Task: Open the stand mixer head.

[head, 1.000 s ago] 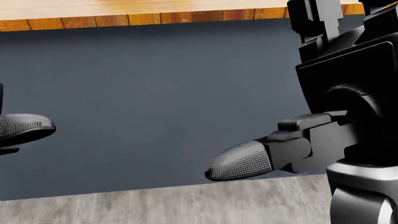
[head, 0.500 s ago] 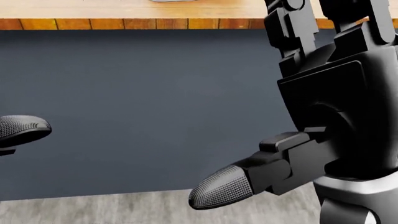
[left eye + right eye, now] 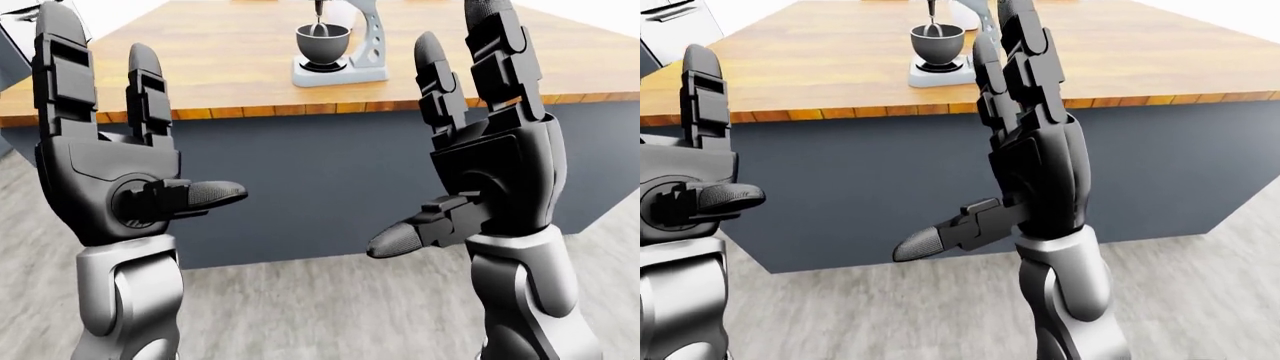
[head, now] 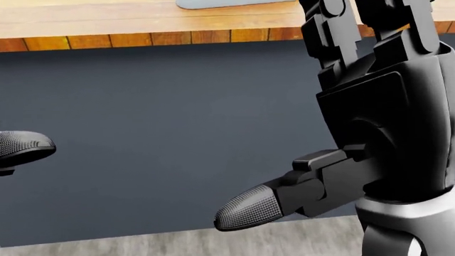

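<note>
While both hands are hanging up in the air, the grey metal stand mixer is sitting far off on the wooden counter top, close to the counter's near edge. Its dark round bowl is resting on the flat base under the mixer head, which is running out of the top of the picture, so I cannot tell how it is tilting. The black left hand is standing wide, fingers up, holding nothing. The black right hand is also spreading wide and holding nothing. The dark blue counter wall is lying between the robot and the mixer. To do this well, the robot is probably needing to step closer first, then reach over the edge, push up gently under the head, and keep clear of the bowl.
</note>
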Motion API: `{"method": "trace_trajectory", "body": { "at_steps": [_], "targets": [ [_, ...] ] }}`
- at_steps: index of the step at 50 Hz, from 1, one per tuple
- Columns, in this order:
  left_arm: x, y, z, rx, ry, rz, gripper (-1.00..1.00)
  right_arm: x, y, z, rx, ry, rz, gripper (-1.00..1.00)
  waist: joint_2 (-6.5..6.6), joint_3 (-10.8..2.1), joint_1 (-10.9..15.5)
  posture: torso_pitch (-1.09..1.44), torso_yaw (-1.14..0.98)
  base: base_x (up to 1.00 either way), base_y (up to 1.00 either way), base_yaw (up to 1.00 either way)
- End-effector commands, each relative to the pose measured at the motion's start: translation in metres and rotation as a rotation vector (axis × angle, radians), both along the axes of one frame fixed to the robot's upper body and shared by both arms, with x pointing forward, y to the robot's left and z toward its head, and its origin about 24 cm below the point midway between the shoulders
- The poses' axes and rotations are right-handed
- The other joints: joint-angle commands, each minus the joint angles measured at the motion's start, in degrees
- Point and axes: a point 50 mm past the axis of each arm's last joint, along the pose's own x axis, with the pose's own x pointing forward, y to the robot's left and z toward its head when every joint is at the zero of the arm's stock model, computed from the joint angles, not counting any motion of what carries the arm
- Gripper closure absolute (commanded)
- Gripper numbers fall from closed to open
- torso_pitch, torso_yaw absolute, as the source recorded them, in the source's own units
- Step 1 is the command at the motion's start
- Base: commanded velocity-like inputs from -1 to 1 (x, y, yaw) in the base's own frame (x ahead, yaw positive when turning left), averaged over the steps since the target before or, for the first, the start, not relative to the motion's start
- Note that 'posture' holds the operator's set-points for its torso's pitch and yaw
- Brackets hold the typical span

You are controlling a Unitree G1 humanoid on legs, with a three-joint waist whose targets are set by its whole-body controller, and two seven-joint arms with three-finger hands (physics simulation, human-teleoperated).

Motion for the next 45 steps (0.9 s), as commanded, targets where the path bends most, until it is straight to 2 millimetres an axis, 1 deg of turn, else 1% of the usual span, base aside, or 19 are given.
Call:
{"method": "trace_trajectory", "body": {
  "at_steps": [1, 2, 3, 4, 5, 10, 13, 16, 19, 25, 28, 31, 33, 35, 40, 41, 42, 44, 45],
  "targets": [
    [-0.0032, 0.0007, 0.0054, 0.001, -0.038, 0.001, -1.00, -0.0059, -0.0011, 0.0081, 0.013, -0.057, 0.014, -1.00, 0.63, -1.66, 0.21, 0.00, 0.00, 1.00, 0.00, 0.00],
    [-0.0033, 0.0006, 0.0052, 0.003, -0.039, 0.002, -1.00, -0.0050, -0.0011, 0.0079, 0.004, -0.056, 0.000, -1.00, -0.16, 2.17, -0.37, 0.00, 0.00, 1.00, 0.00, 0.00],
    [-0.0034, 0.0006, 0.0052, 0.003, -0.039, 0.001, -1.00, -0.0038, -0.0008, 0.0069, -0.002, -0.043, -0.004, -1.00, -0.26, 2.51, -0.41, 0.00, 0.00, 1.00, 0.00, 0.00],
    [-0.0035, 0.0006, 0.0052, 0.002, -0.039, 0.002, -1.00, -0.0031, -0.0007, 0.0058, -0.005, -0.040, -0.013, -1.00, -0.61, 2.52, -0.56, 0.00, 0.00, 0.00, 0.00, 0.00],
    [-0.0037, 0.0007, 0.0055, 0.002, -0.039, 0.002, -1.00, -0.0029, -0.0003, 0.0052, -0.011, -0.037, -0.017, -1.00, -0.08, -1.20, -1.06, 0.00, 0.00, 0.00, 0.00, 0.00],
    [-0.0043, 0.0009, 0.0058, 0.003, -0.041, 0.003, -1.00, -0.0078, -0.0003, 0.0088, 0.019, -0.057, 0.023, -1.00, 0.35, -2.96, 0.02, 0.00, 0.00, 0.14, 0.00, 0.00],
    [-0.0045, 0.0008, 0.0059, 0.003, -0.042, 0.003, -1.00, -0.0053, 0.0005, 0.0062, -0.003, -0.030, 0.004, -1.00, 0.75, 2.63, 0.02, 0.00, 0.00, 0.83, 0.00, 0.00],
    [-0.0048, 0.0011, 0.0059, 0.004, -0.042, 0.005, -1.00, -0.0055, 0.0006, 0.0057, -0.002, -0.033, 0.002, -1.00, 0.20, -2.90, -0.83, 0.00, 0.00, 0.00, 0.00, 0.00],
    [-0.0044, 0.0013, 0.0058, 0.003, -0.042, 0.005, -1.00, -0.0077, 0.0004, 0.0075, 0.013, -0.043, 0.025, -1.00, -1.77, -0.03, -0.48, 0.00, 0.00, 0.47, 0.00, 0.00],
    [-0.0043, 0.0020, 0.0055, 0.003, -0.041, 0.008, -1.00, -0.0057, 0.0016, 0.0051, -0.003, -0.032, 0.012, -1.00, -5.78, -1.26, 0.33, 0.00, 0.00, 0.33, 0.00, 0.00],
    [-0.0042, 0.0018, 0.0056, 0.002, -0.040, 0.007, -1.00, -0.0085, 0.0006, 0.0077, 0.021, -0.049, 0.034, -1.00, -2.19, -1.21, 0.35, 0.00, 0.00, 0.23, 0.00, 0.00],
    [-0.0044, 0.0015, 0.0055, 0.003, -0.041, 0.006, -1.00, -0.0062, 0.0016, 0.0050, -0.006, -0.034, 0.013, -1.00, 1.03, 2.41, 0.59, 0.00, 0.00, 0.67, 0.00, 0.00],
    [-0.0046, 0.0017, 0.0055, 0.002, -0.040, 0.007, -1.00, -0.0055, 0.0017, 0.0045, -0.008, -0.031, 0.008, -1.00, 0.88, -2.67, 0.50, 0.00, 0.00, 0.00, 0.00, 0.00],
    [-0.0042, 0.0021, 0.0052, 0.003, -0.039, 0.008, -1.00, -0.0053, 0.0016, 0.0048, -0.004, -0.031, 0.009, -1.00, 2.69, -0.42, 0.71, 0.00, 0.00, 0.00, 0.00, 0.00],
    [-0.0043, 0.0024, 0.0051, 0.003, -0.040, 0.008, -1.00, -0.0081, 0.0007, 0.0076, 0.024, -0.050, 0.032, -1.00, 0.63, -1.95, 0.94, 0.00, 0.00, 0.20, 0.00, 0.00],
    [-0.0041, 0.0024, 0.0052, 0.002, -0.040, 0.008, -1.00, -0.0079, 0.0008, 0.0077, 0.025, -0.047, 0.033, -1.00, -0.61, 2.16, 1.24, 0.00, 0.00, 1.00, 0.00, 0.00],
    [-0.0043, 0.0022, 0.0054, 0.002, -0.041, 0.007, -1.00, -0.0082, 0.0011, 0.0079, 0.017, -0.053, 0.027, -1.00, -0.51, 2.63, 1.44, 0.00, 0.00, 1.00, 0.00, 0.00],
    [-0.0045, 0.0021, 0.0047, 0.003, -0.040, 0.007, -1.00, -0.0061, 0.0029, 0.0047, -0.012, -0.033, 0.015, -1.00, -1.28, 2.42, 1.52, 0.00, 0.00, 0.48, 0.00, 0.00],
    [-0.0045, 0.0022, 0.0047, 0.002, -0.039, 0.008, -1.00, -0.0064, 0.0032, 0.0047, -0.013, -0.037, 0.014, -1.00, -0.78, -0.73, 1.36, 0.00, 0.00, 0.00, 0.00, 0.00]
  ]
}}
